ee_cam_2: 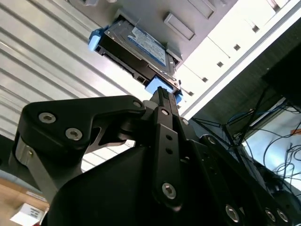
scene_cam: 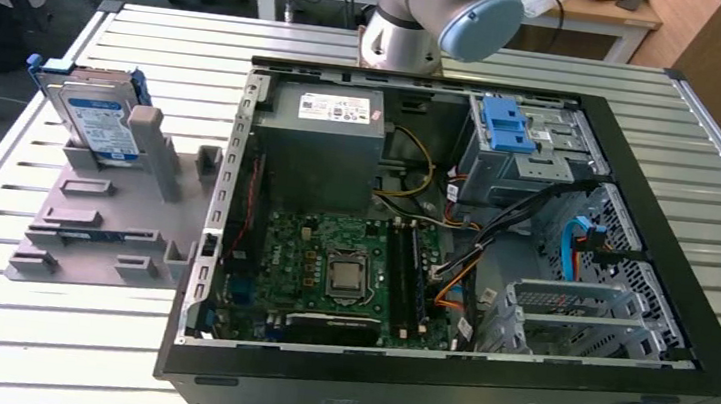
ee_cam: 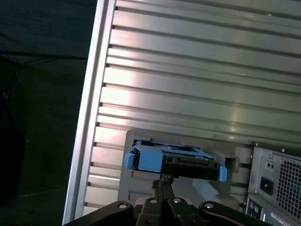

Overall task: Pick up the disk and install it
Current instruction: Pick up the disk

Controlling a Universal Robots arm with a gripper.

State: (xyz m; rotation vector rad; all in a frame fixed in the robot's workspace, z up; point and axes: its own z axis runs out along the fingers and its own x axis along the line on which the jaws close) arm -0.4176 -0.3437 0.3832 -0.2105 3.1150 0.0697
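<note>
Disk point(scene_cam: 97, 119), a flat silver hard drive in a thin blue plastic bracket: stood on edge in a grey moulded holder point(scene_cam: 104, 225) on the ribbed metal table point(scene_cam: 36, 349), placed to the exterior view's left of the open black computer case point(scene_cam: 448, 397). Black tool point(ee_cam: 162, 180): clenched on nothing in the first wrist view, tips pressed together, held clear of the disk.
</note>
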